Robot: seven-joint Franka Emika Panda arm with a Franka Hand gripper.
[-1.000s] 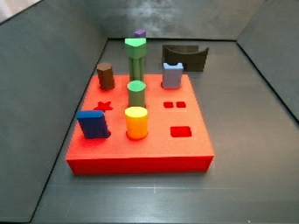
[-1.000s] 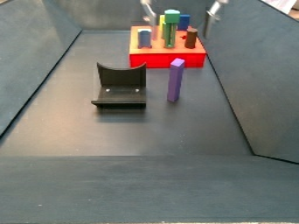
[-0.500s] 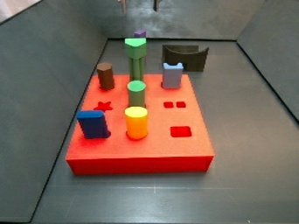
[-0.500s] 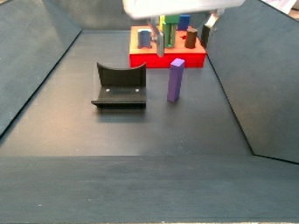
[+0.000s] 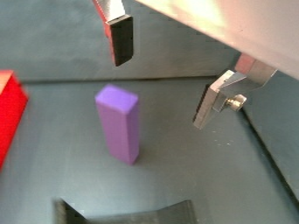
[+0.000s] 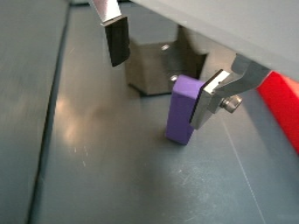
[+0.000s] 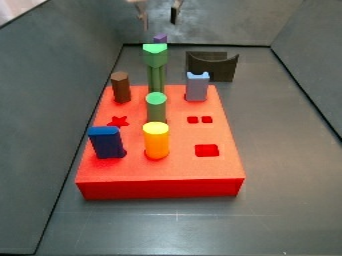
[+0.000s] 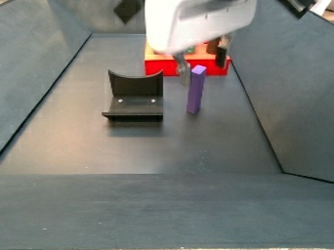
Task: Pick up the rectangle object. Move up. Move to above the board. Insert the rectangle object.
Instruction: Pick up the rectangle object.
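Note:
The rectangle object point(image 8: 196, 90) is a slim purple bar standing upright on the grey floor, beside the fixture point(image 8: 135, 96) and behind the red board point(image 8: 183, 67). It shows in both wrist views point(image 5: 118, 122) point(image 6: 184, 109). In a side view only its tip point(image 7: 159, 40) shows behind the tall green column point(image 7: 155, 66). My gripper point(image 8: 193, 51) hangs over the bar, open and empty. In both wrist views the gripper point(image 5: 167, 70) point(image 6: 165, 68) has its fingers point(image 5: 121, 39) point(image 6: 214, 96) spread wide, higher than the bar's top and apart from it.
The board point(image 7: 174, 165) carries a brown peg point(image 7: 122, 87), a lavender notched block point(image 7: 198, 87), a short green peg point(image 7: 156, 103), an orange-yellow cylinder point(image 7: 156, 140) and a dark-blue block point(image 7: 107, 142). The fixture point(image 7: 214, 65) stands behind the board. Grey walls close in the floor.
My gripper has come down from the top of the views to just over the purple bar. The bar, the board and the pegs have not moved.

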